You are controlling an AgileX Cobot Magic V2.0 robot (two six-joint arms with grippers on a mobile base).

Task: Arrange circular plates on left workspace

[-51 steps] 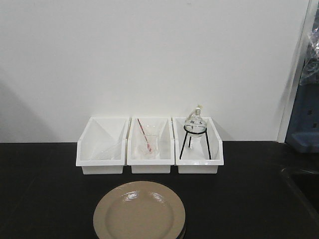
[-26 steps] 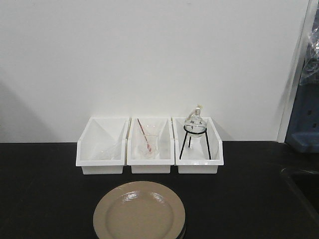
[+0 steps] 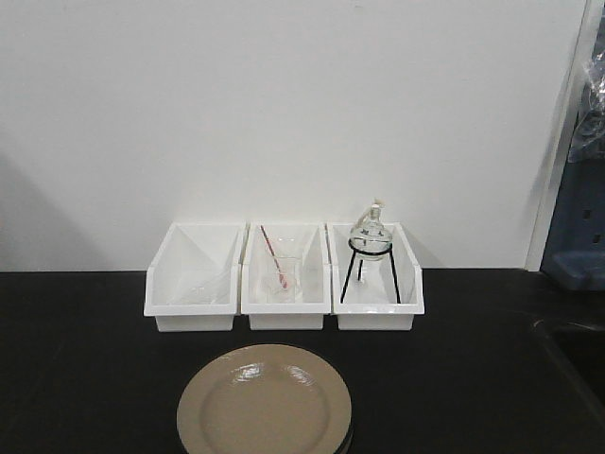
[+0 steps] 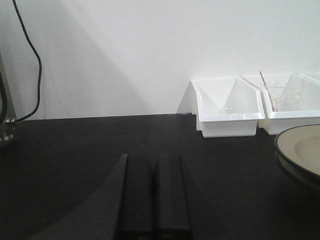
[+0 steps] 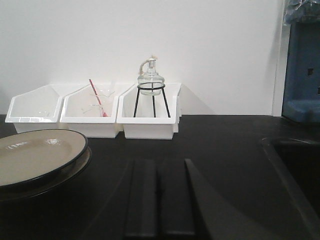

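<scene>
Two tan circular plates (image 3: pixel 264 405) with thin dark rims lie stacked on the black countertop (image 3: pixel 85 359), in front of the white bins. In the right wrist view the stack (image 5: pixel 35 159) is at the left, and the lower plate's rim shows under the upper one. At the right edge of the left wrist view the plates (image 4: pixel 302 150) are partly cut off. My left gripper (image 4: pixel 152 160) is shut and empty, low over the counter to the left of the stack. My right gripper (image 5: pixel 159 163) is also shut and empty, to the right of the stack. Neither gripper shows in the front view.
Three white bins (image 3: pixel 284 276) stand in a row against the wall. The middle bin holds a glass beaker with a red rod (image 3: pixel 276 263). The right bin holds a glass burner on a black tripod (image 3: pixel 371 248). A recessed sink (image 5: pixel 295 165) lies at the right. A black cable (image 4: pixel 35 65) hangs far left.
</scene>
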